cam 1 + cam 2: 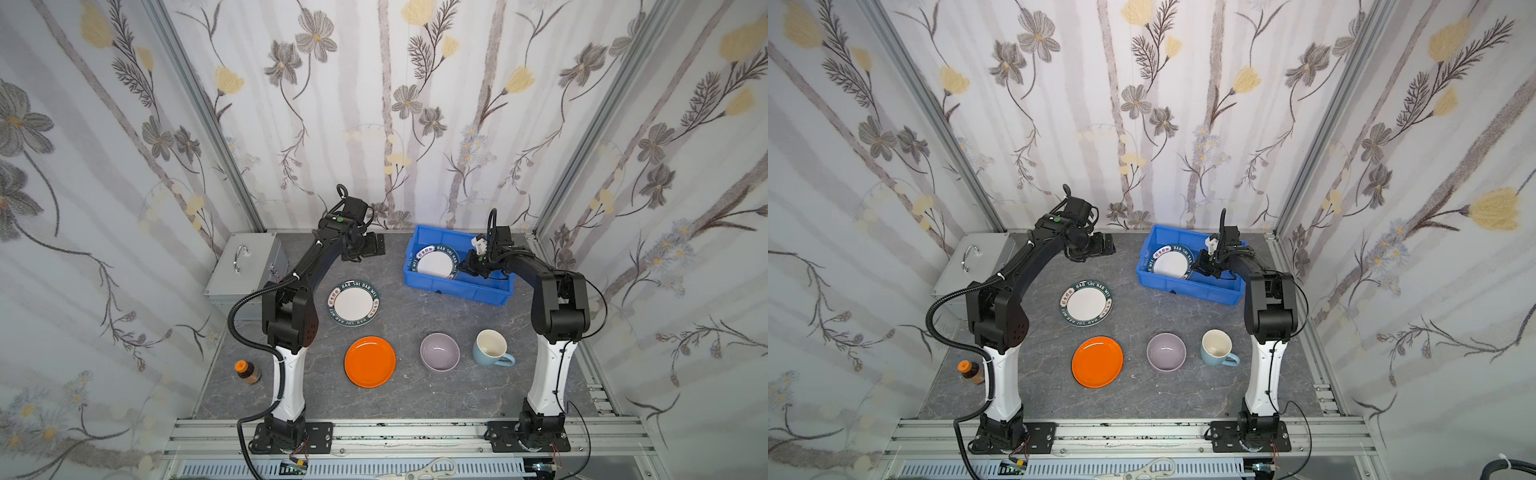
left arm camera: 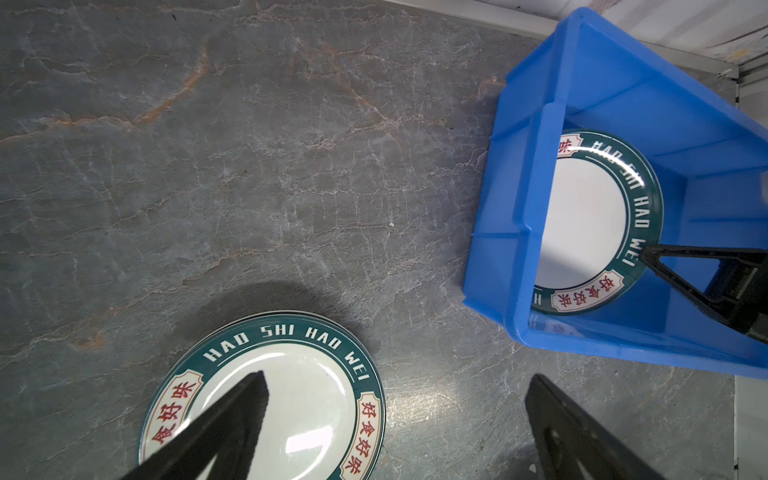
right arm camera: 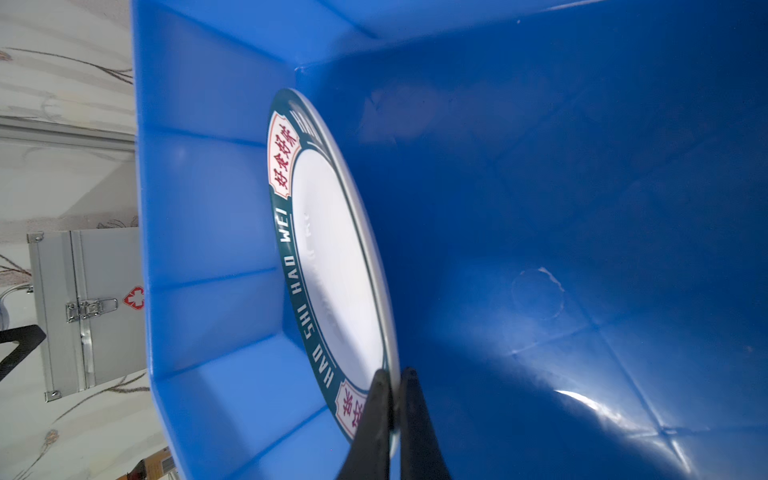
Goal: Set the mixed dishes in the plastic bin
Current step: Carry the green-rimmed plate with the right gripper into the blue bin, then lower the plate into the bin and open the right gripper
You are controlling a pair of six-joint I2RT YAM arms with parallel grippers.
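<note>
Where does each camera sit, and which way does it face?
Top views: high above the table's front, looking down toward the back wall; left arm and right arm show whole.
Left wrist: on the left arm, looking down at the plate on the table; the open left gripper shows.
Right wrist: on the right arm, looking into the blue bin; the right gripper pinches the tilted plate.
Shared: both wrist views show the tilted plate.

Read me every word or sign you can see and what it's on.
"HAO SHI HAO WEI": green rim, tabletop plate.
"HAO SHI HAO WEI": rim, held plate, in the blue bin.
"好食好味": red rim panels, both plates.
Red cross emblem, no words: silver case.
</note>
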